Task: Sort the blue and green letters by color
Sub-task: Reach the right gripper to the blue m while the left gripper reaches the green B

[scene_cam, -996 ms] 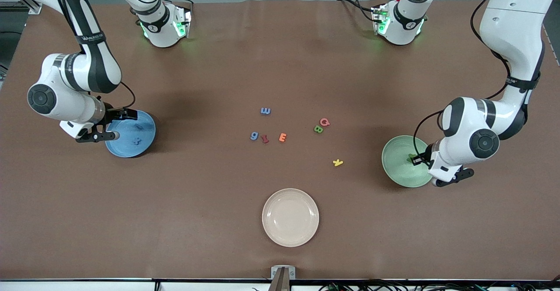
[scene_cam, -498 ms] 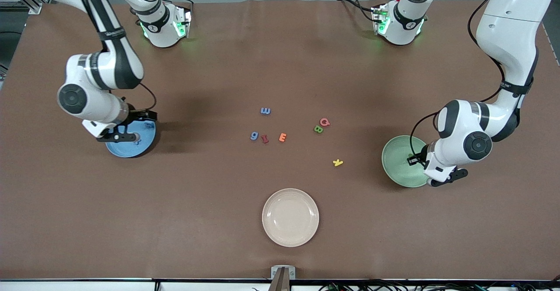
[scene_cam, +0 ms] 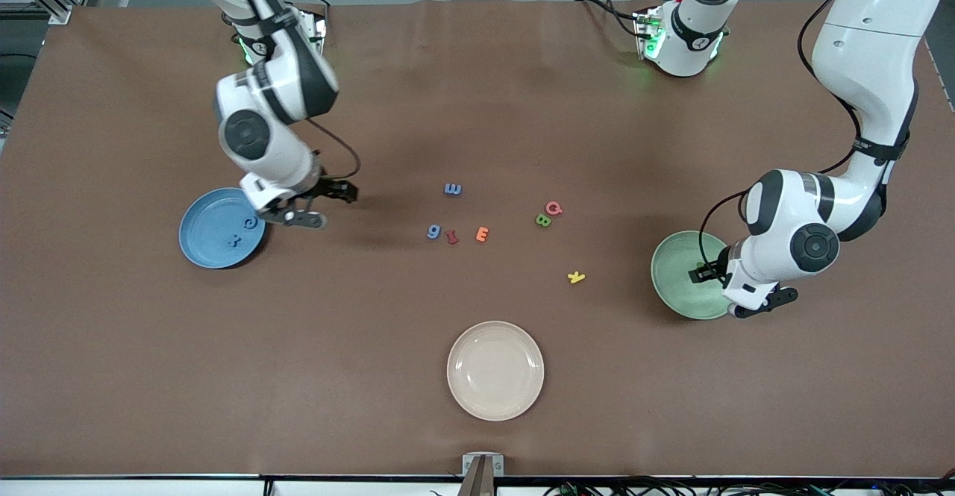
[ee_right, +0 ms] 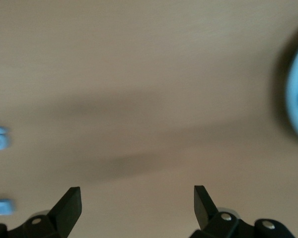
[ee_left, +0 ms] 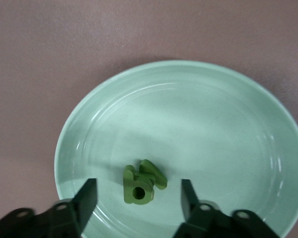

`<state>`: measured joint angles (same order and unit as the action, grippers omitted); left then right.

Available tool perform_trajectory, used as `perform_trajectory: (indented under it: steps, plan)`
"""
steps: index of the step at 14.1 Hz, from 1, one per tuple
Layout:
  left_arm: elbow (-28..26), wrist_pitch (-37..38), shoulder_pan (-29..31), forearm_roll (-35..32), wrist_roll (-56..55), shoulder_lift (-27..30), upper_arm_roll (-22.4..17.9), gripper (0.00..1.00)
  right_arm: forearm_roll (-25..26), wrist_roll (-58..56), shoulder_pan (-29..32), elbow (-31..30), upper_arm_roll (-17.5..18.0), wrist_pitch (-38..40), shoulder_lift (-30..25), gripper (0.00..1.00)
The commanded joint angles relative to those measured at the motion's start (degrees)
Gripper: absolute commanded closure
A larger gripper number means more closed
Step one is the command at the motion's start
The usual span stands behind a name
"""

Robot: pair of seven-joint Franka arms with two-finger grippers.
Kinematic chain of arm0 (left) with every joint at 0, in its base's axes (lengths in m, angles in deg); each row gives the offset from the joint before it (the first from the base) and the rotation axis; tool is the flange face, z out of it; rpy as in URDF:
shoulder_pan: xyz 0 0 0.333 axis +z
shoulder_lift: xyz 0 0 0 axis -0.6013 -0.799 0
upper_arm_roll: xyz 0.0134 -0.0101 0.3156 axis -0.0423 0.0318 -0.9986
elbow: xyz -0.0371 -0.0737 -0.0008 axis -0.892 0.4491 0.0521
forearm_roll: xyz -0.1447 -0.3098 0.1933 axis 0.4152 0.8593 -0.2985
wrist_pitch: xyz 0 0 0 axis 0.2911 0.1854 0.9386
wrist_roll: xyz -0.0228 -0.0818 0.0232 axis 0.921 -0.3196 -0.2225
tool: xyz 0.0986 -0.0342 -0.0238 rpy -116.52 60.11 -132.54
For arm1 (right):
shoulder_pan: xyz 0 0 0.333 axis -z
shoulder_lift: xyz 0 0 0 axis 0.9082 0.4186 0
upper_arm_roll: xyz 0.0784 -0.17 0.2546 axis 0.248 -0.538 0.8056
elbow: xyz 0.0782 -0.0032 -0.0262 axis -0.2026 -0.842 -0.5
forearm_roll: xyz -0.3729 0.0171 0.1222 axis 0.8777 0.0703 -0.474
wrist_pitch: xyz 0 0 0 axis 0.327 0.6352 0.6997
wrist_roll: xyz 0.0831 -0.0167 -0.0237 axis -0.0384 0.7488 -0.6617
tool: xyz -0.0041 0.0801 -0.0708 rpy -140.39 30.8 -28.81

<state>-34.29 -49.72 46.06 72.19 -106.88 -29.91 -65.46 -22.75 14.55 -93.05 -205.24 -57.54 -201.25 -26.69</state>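
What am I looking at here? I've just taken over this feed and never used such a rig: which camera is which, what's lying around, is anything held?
Two white robot arms work at a brown table. The wide picture looks down from a high camera facing them; the other two come from cameras on each arm's wrist.

The left end effector hovers open over the green plate, where green letters lie loose between its fingers. The right end effector is open and empty, over bare table beside the blue plate, which holds two blue letters.

Mid-table lie a blue letter, another blue one, a green one, plus red, orange, pink and yellow ones. A cream plate sits nearest the camera. Nothing is held.
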Motion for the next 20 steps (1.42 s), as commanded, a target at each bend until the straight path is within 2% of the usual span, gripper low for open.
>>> perform_trajectory:
  steps: [1, 3, 8, 12, 15, 20]
  plan:
    - [-0.78, 0.92, -0.21, -0.77, -1.14, 3.49, 0.97, 0.00, -0.55, 10.14, -7.95, 1.56, -0.72, -8.77, 6.33, 0.00]
    - [-0.61, 1.63, -0.48, -0.42, -3.58, 4.46, 3.86, 0.00, -0.55, 14.38, -10.94, 2.34, -0.72, -15.81, 10.82, 0.00]
    - [-0.25, 0.93, -1.71, -0.94, -17.81, 4.03, 13.35, 0.00, -0.38, 20.53, -18.77, 8.58, -0.81, -16.64, 16.46, 0.00]
    - [0.09, -0.21, -9.61, -0.94, -28.97, 3.15, 13.90, 0.11, 0.06, 22.04, -22.20, 9.99, -0.98, -16.81, 18.57, 0.00]
    - [0.45, -4.24, -13.74, -1.12, -37.42, 0.26, 13.64, 0.25, 0.67, 22.48, -23.44, 10.17, -1.16, -16.81, 20.24, 0.00]
    - [-0.95, -6.54, -16.56, -1.12, -47.43, -1.07, 13.46, 0.32, 0.85, 22.57, -24.23, 11.57, -1.68, -17.16, 22.70, 0.00]
